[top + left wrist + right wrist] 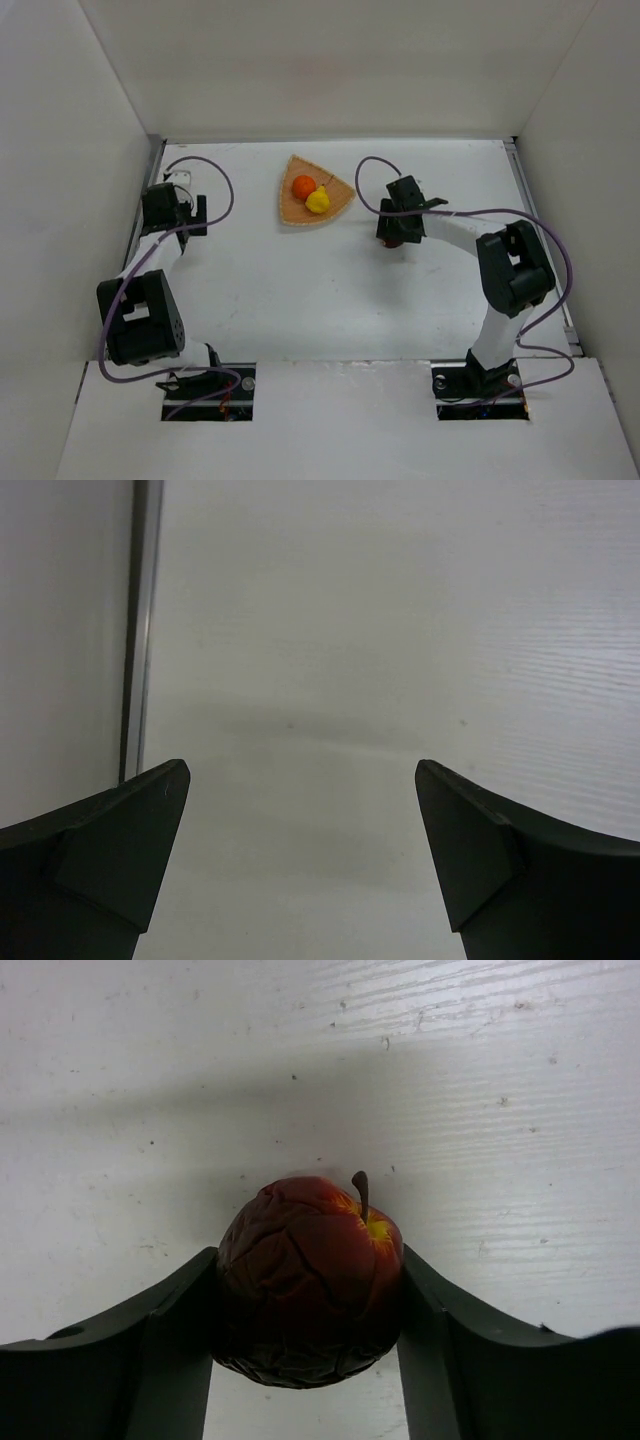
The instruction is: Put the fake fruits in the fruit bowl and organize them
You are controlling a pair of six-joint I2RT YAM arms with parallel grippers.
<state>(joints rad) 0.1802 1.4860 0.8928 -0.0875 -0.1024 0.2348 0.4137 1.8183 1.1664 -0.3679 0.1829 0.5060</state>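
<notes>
**Top view.** The shallow tan-orange woven dish [296, 211], a quarter-circle wedge with a paler rim, lies on the white table [300, 300] toward the far side, roughly between the two arms. We see two fruits in it, touching: a round orange fruit [303, 185] and a lemon-like yellow fruit [318, 201], which sits to the near right of the orange one. The right gripper [397, 236] is over the table just right of the woven dish and apart from it. A reddish sliver under it is probably the third fruit, but it is too hidden here for us to be sure. The left gripper [182, 182] is near the far-left corner, close to the side wall and well apart from the woven dish.

**Left wrist view.** The left gripper [300, 770] has its dark fingers [130, 830] spread wide with only bare table [400, 630] between them. We note a grey metal strip [140, 630] along the table's left edge, at the foot of the white wall [60, 630].

**Right wrist view.** The right gripper [308, 1260] is clamped on a wrinkled, dark maroon-brown fruit [300, 1290] with a short stem and a yellow patch at its top. Both fingers [170, 1330] press its sides. We cannot tell whether the maroon-brown fruit touches the table below. It is outside the dish.
</notes>
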